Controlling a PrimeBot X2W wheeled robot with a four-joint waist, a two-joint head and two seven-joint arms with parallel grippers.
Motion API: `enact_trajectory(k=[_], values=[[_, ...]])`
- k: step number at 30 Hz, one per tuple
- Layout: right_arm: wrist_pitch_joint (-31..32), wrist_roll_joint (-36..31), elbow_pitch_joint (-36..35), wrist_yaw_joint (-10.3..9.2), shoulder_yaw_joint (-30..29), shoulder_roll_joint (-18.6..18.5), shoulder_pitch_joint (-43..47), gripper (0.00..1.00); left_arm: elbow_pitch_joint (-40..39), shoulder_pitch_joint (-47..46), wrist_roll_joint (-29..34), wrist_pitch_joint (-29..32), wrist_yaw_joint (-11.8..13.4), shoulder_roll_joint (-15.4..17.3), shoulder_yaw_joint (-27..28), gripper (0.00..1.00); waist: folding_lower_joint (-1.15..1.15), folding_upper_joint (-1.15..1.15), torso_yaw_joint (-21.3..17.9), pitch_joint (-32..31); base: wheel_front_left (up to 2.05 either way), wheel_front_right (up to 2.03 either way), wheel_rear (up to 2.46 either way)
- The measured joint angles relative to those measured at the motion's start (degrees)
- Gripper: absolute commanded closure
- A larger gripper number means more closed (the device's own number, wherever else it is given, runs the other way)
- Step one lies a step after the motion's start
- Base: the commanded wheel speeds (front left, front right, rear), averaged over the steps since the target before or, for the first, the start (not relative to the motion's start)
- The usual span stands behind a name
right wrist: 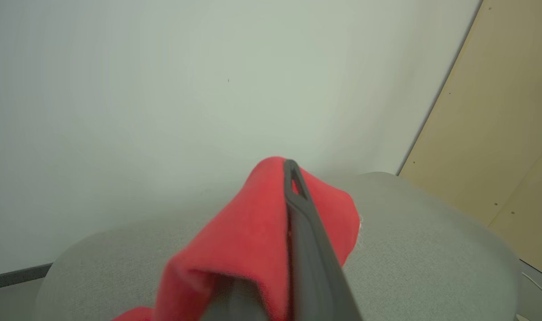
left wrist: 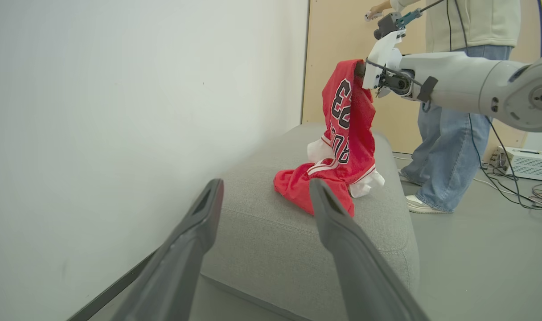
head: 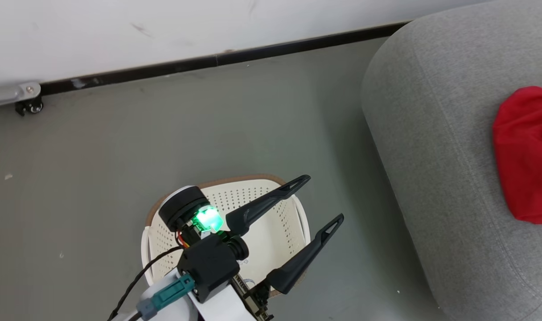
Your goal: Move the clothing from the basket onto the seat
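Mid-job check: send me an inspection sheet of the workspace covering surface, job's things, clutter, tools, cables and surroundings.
Surface: grey floor, a few small specks.
Job's things: basket on the floor, no clothing in the part that shows; plain red garment lying on the seat; jersey hanging, its lower end on the seat.
Clutter: white box on the floor.
Tools: left tool open, holding nothing, over the basket; right tool shut on the jersey.
Cables: black cable along the left arm; loose wires on the floor by the box.
Surroundings: white wall, black baseboard, person standing beside the seat.
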Motion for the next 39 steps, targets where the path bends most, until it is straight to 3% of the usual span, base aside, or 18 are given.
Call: enact_trajectory(k=[5, 18, 24, 26, 29, 32, 34, 39], values=[[-1.09, -0.92, 3.04, 0.0, 1.4, 3.59, 2.25, 1.0, 0.0, -1.72, 0.02, 0.45, -0.49, -0.41, -1.08, 0.0, 0.0, 0.0, 0.86, 2.2, 0.0, 0.0, 0.0], [-2.03, -5.34, 6.21, 0.0, 3.25, 8.61, 2.28, 1.0, 1.07, -3.81, 0.52, 0.49, -1.12, -0.81, -3.04, 0.0, 0.0, 0.0, 1.57, 5.97, 0.0, 0.0, 0.0], [-1.93, -6.53, 7.27, 0.0, 2.57, 9.05, 1.88, 1.0, 2.54, -4.25, 0.99, 0.37, -1.21, -0.71, -3.96, 0.0, 0.0, 0.0, 1.43, 7.06, 0.0, 0.0, 0.0], [-1.93, -6.72, 7.79, 0.0, 2.59, 9.05, 1.43, 0.81, 3.14, -4.25, 1.14, 0.32, -1.42, -0.64, -4.16, 0.0, 0.0, 0.0, 1.25, 7.24, 0.0, 0.0, 0.0], [-1.93, -7.1, 8.49, 0.0, 2.48, 9.06, 0.78, 0.76, 3.87, -4.25, 1.01, -0.22, -1.44, -0.82, -4.37, 0.0, 0.0, 0.0, 0.9, 7.34, 0.0, 0.0, 0.0], [-1.94, -7.48, 9.12, 0.0, 1.97, 9.17, 0.78, 0.53, 4.39, -4.25, 0.99, -0.63, -1.45, -0.83, -4.82, 0.0, 0.0, 0.0, 0.48, 7.27, 0.0, 0.0, 0.0], [-1.94, -7.55, 10.2, 0.0, 2.03, 9.22, 0.55, 0.0, 4.91, -4.25, 0.97, -0.68, -1.46, -0.75, -5.11, 0.0, 0.0, 0.0, 0.08, 7.06, 0.0, 0.0, 0.0], [-1.94, -7.55, 10.76, 0.0, 2.85, 10.23, -0.01, 0.0, 6.06, -4.24, 0.9, -1.18, -1.54, -0.59, -5.91, 0.0, 0.0, 0.0, -0.65, 6.38, 0.0, 0.0, 0.0]])
